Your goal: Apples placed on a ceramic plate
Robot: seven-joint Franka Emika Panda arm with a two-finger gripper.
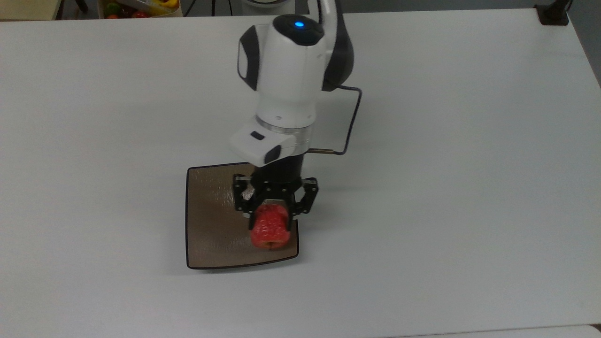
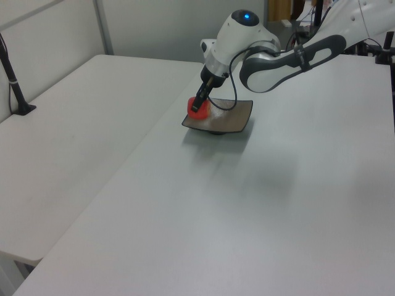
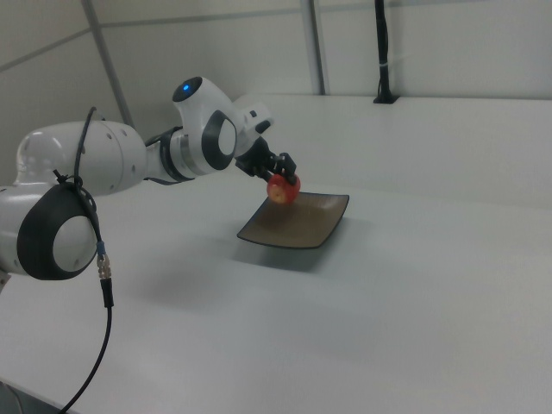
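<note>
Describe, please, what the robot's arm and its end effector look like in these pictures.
The arm has glossy white rounded shells with dark grey oval panels at the joints and a blue light on top. A thin black cable loops beside the wrist. The end effector is a black two-finger unit with small pale screw heads under a white flange.

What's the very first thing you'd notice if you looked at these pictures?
The bright red apple, the only strong colour on the white table. The black pincer grips it in the air above the square brown plate, near the top view's right edge of the plate. Next comes the big white arm with its glowing blue light, reaching down over the plate.
</note>
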